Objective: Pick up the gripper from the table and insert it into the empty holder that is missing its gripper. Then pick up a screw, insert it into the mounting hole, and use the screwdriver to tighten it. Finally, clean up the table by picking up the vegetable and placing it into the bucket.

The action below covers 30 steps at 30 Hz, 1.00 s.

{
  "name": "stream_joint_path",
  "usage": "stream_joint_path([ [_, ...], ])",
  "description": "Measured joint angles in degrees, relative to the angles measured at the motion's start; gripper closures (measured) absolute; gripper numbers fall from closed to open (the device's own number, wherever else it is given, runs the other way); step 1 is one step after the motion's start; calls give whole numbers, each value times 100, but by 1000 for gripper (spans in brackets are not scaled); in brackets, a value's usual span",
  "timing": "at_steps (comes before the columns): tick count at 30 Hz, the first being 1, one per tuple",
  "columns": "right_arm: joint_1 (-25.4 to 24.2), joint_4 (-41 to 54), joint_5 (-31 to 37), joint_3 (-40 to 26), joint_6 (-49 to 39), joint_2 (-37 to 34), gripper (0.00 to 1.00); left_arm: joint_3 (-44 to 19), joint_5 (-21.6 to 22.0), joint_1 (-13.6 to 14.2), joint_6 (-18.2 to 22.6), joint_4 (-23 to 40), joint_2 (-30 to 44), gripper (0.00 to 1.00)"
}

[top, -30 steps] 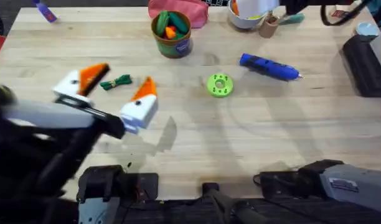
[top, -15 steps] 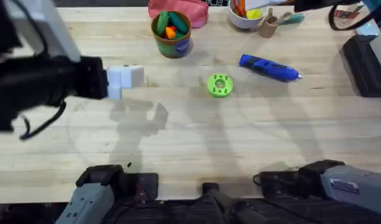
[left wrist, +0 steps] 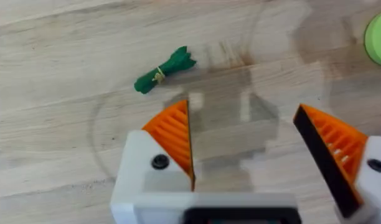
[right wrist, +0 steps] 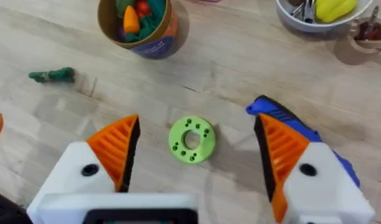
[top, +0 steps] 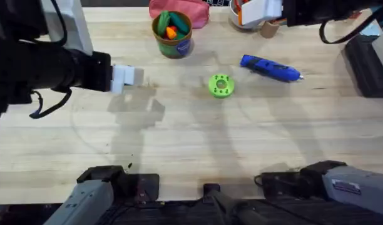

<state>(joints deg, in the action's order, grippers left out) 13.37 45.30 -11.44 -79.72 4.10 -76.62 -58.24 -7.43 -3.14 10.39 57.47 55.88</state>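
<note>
A robotics lab: two black robot arms are mounted at the near edge of a pale wooden counter [top: 254, 144]. On it lie a blue electric screwdriver [top: 270, 67], a green disc [top: 221, 85] and a bucket [top: 173, 32] of toy vegetables.

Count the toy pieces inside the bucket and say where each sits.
At least 5 visible. In the bucket, an orange carrot lies left of a small red piece, with green toys around both. More may be hidden underneath.
</note>
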Motion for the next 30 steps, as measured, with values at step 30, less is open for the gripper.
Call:
stream_joint_path([
  [30, 0, -77, 0, 678, -118, 4, 8, 0, 779, -2, 267, 61, 0, 16],
])
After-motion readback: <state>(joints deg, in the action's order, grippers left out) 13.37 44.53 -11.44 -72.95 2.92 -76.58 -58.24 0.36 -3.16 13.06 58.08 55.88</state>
